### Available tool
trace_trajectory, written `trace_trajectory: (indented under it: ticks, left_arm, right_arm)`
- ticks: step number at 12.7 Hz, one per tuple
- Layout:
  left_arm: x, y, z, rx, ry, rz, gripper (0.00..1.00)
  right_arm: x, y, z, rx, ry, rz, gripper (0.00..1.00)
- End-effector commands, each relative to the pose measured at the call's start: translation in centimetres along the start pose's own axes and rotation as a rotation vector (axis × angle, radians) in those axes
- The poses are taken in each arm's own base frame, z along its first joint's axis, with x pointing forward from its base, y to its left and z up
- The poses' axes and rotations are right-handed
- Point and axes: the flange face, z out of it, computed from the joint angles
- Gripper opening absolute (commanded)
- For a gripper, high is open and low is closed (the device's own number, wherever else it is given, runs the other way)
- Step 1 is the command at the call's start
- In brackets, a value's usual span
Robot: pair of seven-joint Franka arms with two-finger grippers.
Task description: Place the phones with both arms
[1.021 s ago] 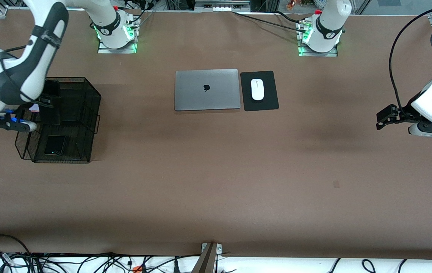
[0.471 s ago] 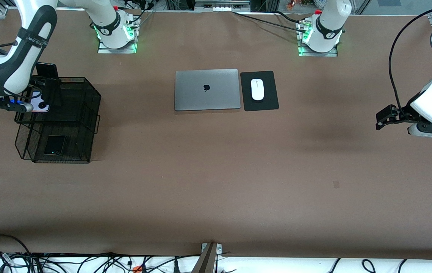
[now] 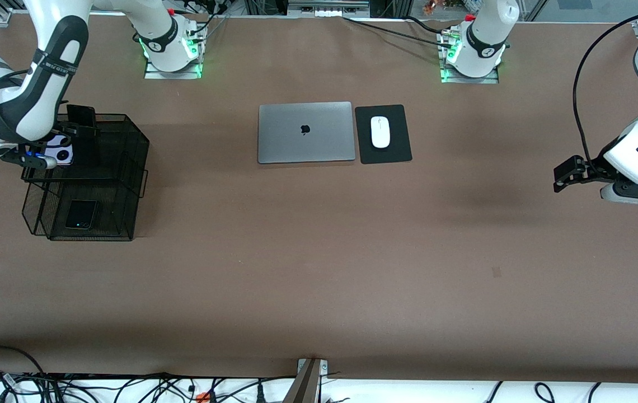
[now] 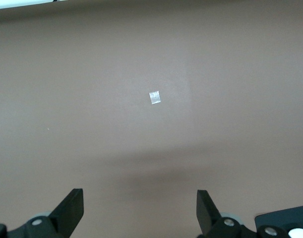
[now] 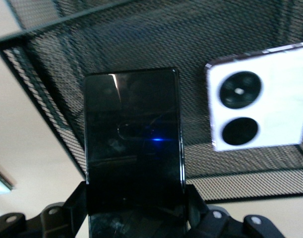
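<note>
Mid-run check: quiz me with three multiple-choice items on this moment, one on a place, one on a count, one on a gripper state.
1. Where is the squarish black phone?
A. lower tray of the mesh rack
B. on the laptop
C. on the mouse pad

2. How many phones are in view?
A. one
B. two
C. three

3. What is the right gripper doing?
A. open over bare table
B. shut on the long black phone
C. shut on the mouse

Answers: 1 A, it lies on the rack's bottom level; 2 C, including the lilac-white phone; 3 B, the right wrist view shows the grip.

A closed grey laptop point(image 3: 305, 132) lies beside a white mouse point(image 3: 380, 132) on its black pad point(image 3: 397, 148).
</note>
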Motion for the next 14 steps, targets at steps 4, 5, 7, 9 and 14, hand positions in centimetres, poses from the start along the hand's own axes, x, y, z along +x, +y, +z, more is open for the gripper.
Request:
trace_trajectory:
  ticks: [4,5,7,9,14]
  left_arm:
    - [0.4,0.7,-0.3,-0.021,-0.013,0.0,1.0]
    - [0.4,0.7,-0.3,-0.021,-0.013,0.0,1.0]
    - [0.4,0.7,-0.3,-0.021,-0.013,0.0,1.0]
    - [0.4,0.8,-0.2,-0.022,-0.016,0.001,1.0]
    - [0.4,0.7,-0.3,-0.021,-0.013,0.001,1.0]
  right_arm:
    - [1.1,-1.2,1.1,0.017,0.047,-0.027,0.7]
    - [1.2,-1.3,1.0,0.032,0.046,-0.028,1.0]
    - [1.4,-2.4,-0.1,0.033,0.04,-0.053,1.0]
    - [1.8,-4.0,-3.4,0.007,0.061,-0.083,1.0]
    - [1.5,-11.4,-16.4,-0.216,0.189,-0.229,1.0]
